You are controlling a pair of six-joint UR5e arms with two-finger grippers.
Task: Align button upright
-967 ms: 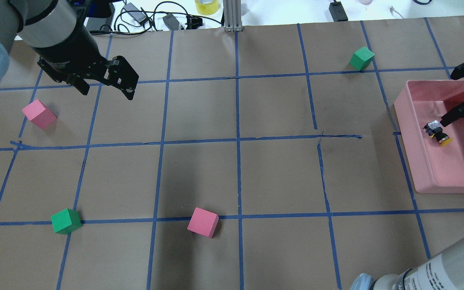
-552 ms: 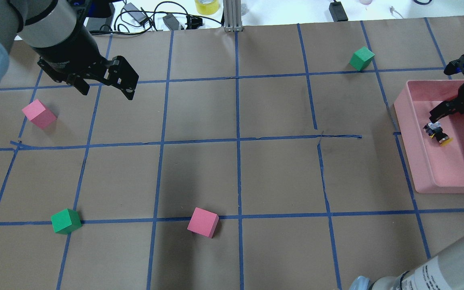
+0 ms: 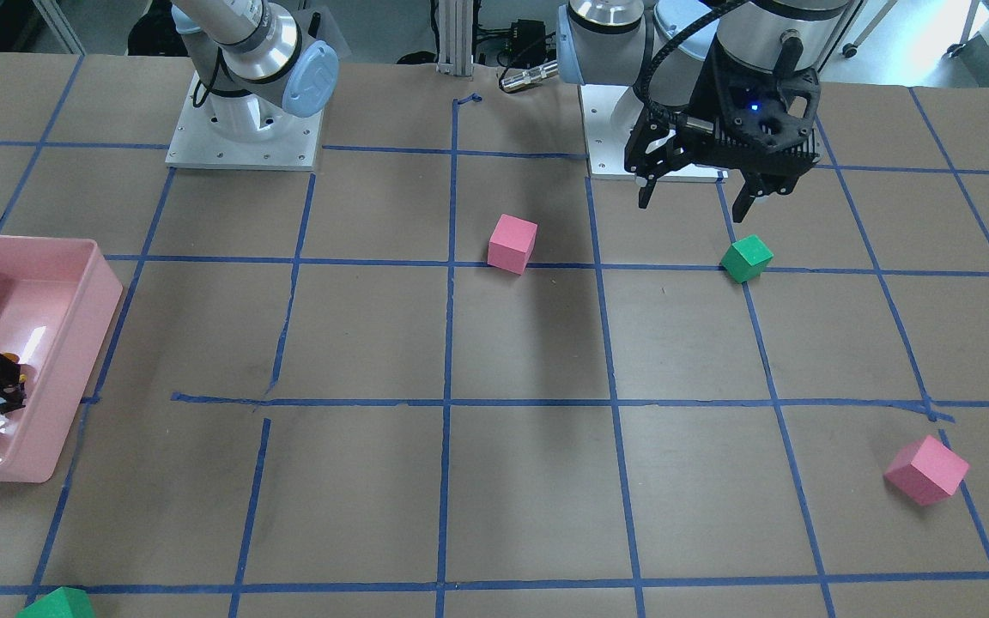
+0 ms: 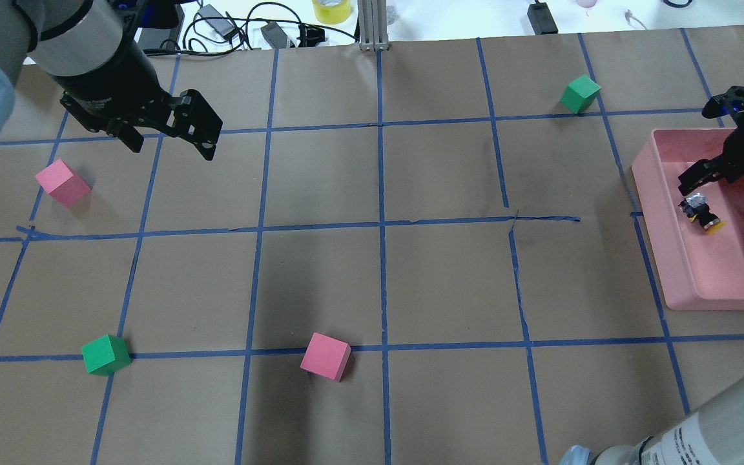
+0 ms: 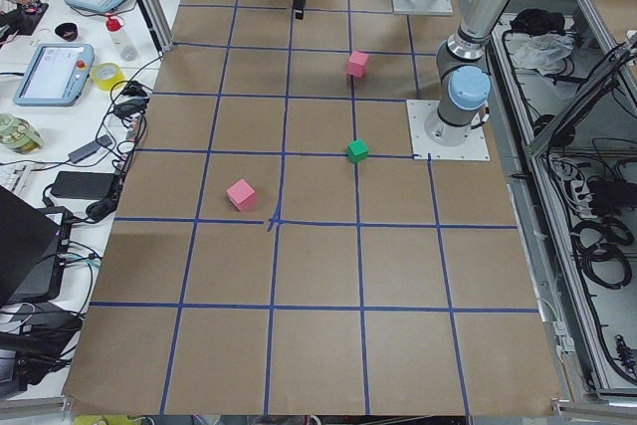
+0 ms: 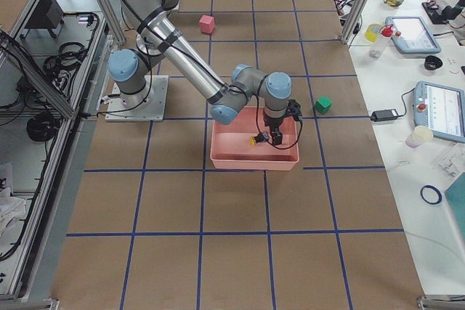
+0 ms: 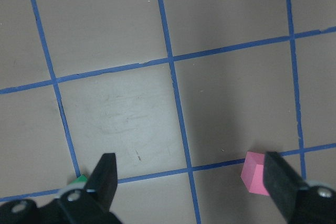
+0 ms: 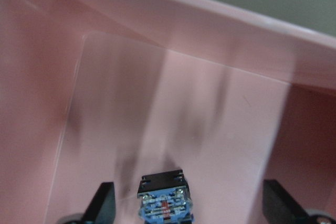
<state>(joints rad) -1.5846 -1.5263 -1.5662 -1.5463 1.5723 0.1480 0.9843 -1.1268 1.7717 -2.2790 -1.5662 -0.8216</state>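
**Task item.** The small push-button (image 4: 701,215), with a round yellow cap, black barrel and clear blue plastic base block, lies on its side in the shallow pink plastic tray (image 4: 659,245) at the right edge of the overhead view. The cap points to the lower right and the base block to the upper left. That frame's edge cuts off the tray.

**Right pincer** (image 4: 692,185). It is spread wide. In its wrist view both fingers (image 8: 105,203) flank the base block. The bottom edge crops the push-button there and the cap is hidden. Whether the fingers touch the push-button cannot be determined. In the front-facing view, at far left, the right pincer covers most of the push-button.

**Left pincer** (image 4: 172,150). It is spread with nothing between its fingers, and hangs above the brown paper-covered desk (image 4: 436,278) at the upper left of the overhead view.
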